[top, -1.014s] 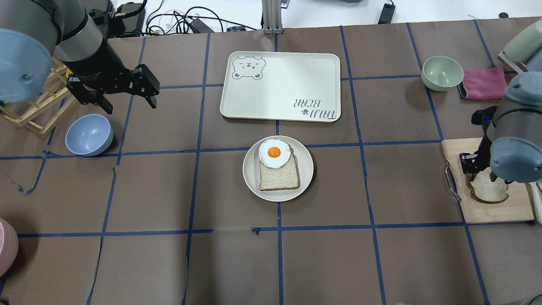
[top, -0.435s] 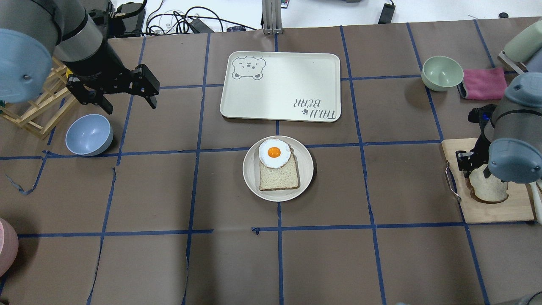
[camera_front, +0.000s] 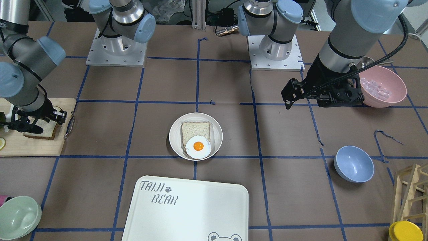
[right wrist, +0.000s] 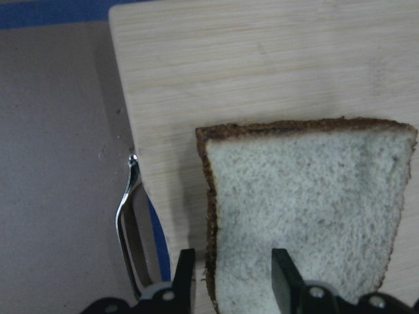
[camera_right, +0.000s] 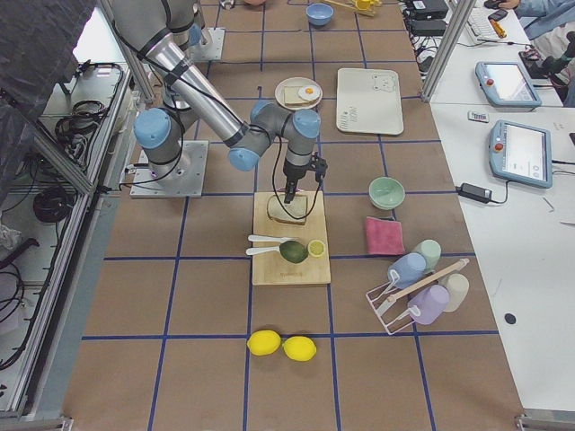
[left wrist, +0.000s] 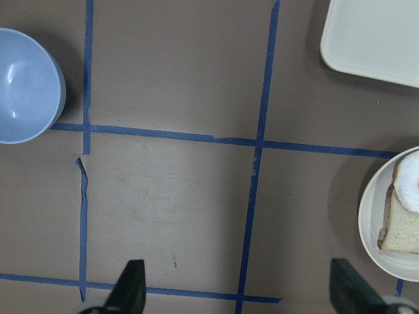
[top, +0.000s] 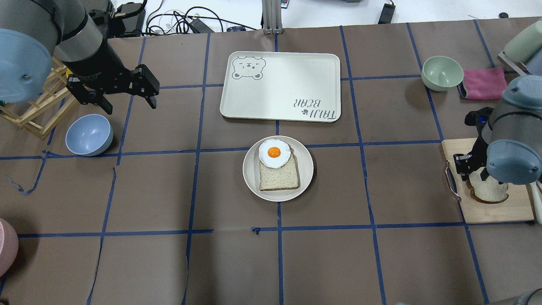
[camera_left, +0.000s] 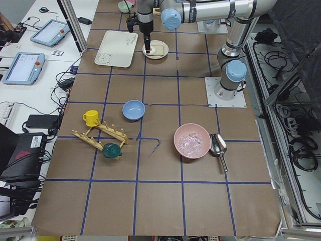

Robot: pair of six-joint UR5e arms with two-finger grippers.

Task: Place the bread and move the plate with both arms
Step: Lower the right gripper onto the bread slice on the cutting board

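Note:
The bread (top: 491,191) lies on a wooden cutting board (top: 499,209) at the table's right edge. It also shows in the front view (camera_front: 41,131) and the right wrist view (right wrist: 308,216). My right gripper (right wrist: 232,275) is narrowed on its crust edge at the left, which looks slightly raised. In the overhead view the right gripper (top: 468,167) is mostly hidden under the wrist. The plate (top: 253,183) sits mid-table and holds a smaller slice (top: 279,178) and a fried egg (top: 274,153). My left gripper (top: 130,106) hangs open and empty, far left of the plate.
The TAIJI BEAR tray (top: 281,87) lies beyond the plate. A blue bowl (top: 89,134) and a wooden rack (top: 38,114) are at the left. A green bowl (top: 442,73) and a pink cloth (top: 485,83) are at the back right. A pink bowl (camera_front: 381,85) stands near the left arm.
My right wrist has shifted slightly away and toward the table's middle over the cutting board, and the bread has stayed where it was. The left arm has not moved.

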